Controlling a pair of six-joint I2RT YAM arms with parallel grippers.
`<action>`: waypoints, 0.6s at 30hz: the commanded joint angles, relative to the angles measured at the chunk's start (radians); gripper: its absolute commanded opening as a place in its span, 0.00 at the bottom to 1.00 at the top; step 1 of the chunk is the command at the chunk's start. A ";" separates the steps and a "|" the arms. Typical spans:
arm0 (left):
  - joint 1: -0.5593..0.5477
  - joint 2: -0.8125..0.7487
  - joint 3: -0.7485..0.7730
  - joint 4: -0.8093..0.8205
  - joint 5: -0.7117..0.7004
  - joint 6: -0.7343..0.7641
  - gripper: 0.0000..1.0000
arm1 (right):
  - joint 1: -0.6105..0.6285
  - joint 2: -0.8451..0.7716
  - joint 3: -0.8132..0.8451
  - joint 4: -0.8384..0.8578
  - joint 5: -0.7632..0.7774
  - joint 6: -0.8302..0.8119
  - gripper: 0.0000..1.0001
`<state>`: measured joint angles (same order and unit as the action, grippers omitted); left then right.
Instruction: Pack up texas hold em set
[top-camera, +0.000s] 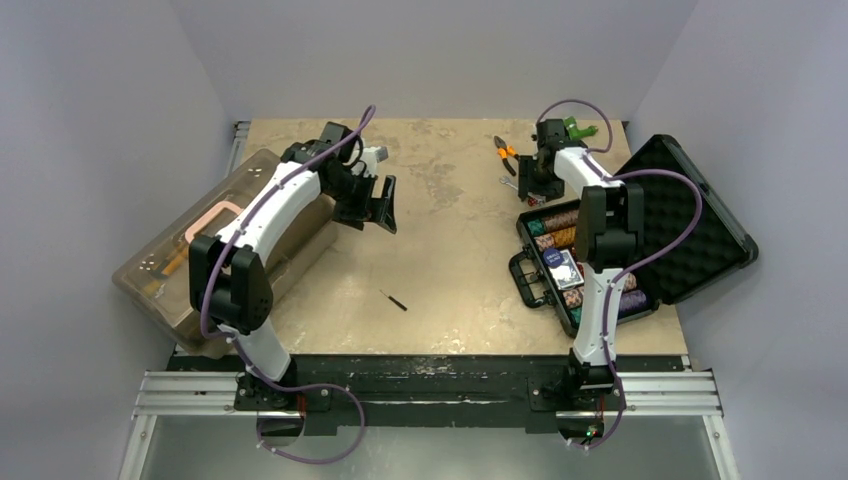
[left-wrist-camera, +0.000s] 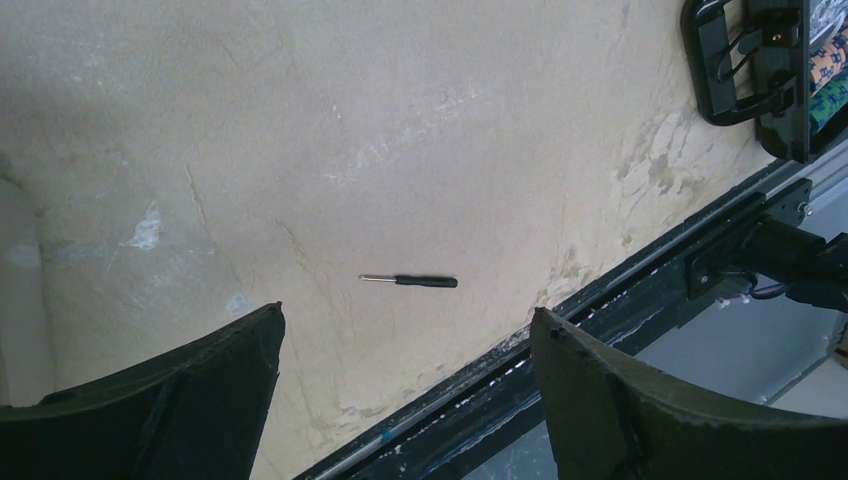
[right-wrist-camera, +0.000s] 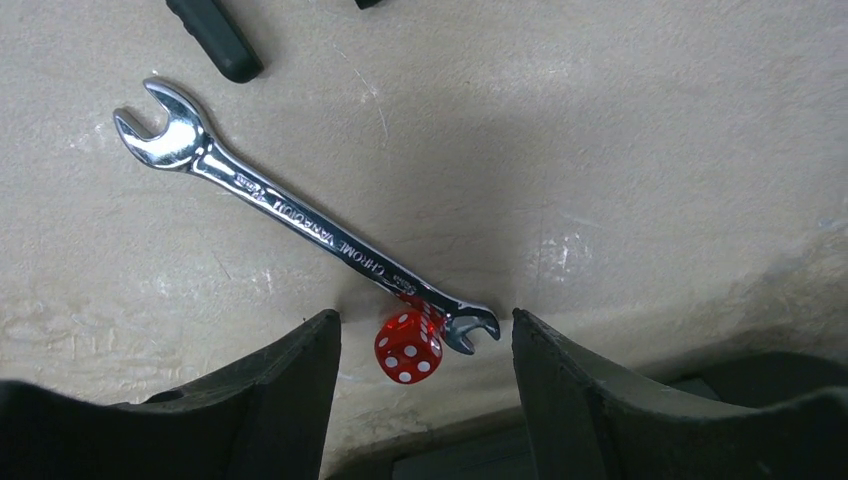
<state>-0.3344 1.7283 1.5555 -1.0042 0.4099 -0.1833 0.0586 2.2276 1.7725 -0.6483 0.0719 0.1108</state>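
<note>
A chrome wrench (right-wrist-camera: 310, 230) slants across the beige table (right-wrist-camera: 650, 150) from ten o'clock toward four o'clock, its lower end against a red die (right-wrist-camera: 408, 350) that sits between the right gripper's (right-wrist-camera: 422, 318) parted fingers (right-wrist-camera: 290, 400), touching neither.

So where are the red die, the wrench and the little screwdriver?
red die (right-wrist-camera: 408, 348), right wrist view, its white-dotted face.
wrench (right-wrist-camera: 310, 228), right wrist view, middle of its shaft.
screwdriver (left-wrist-camera: 428, 282), left wrist view, its black handle.
</note>
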 joint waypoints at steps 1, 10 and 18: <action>0.013 0.006 -0.017 0.019 0.059 -0.017 0.89 | 0.008 -0.082 0.060 -0.027 0.041 -0.019 0.61; 0.021 0.018 -0.009 0.012 0.060 -0.016 0.89 | 0.016 -0.091 0.038 -0.020 0.000 -0.008 0.47; 0.025 0.015 -0.014 0.012 0.060 -0.016 0.90 | 0.021 -0.072 0.036 -0.028 -0.021 -0.008 0.38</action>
<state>-0.3183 1.7515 1.5440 -1.0027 0.4461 -0.1986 0.0711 2.1784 1.7866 -0.6731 0.0669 0.1112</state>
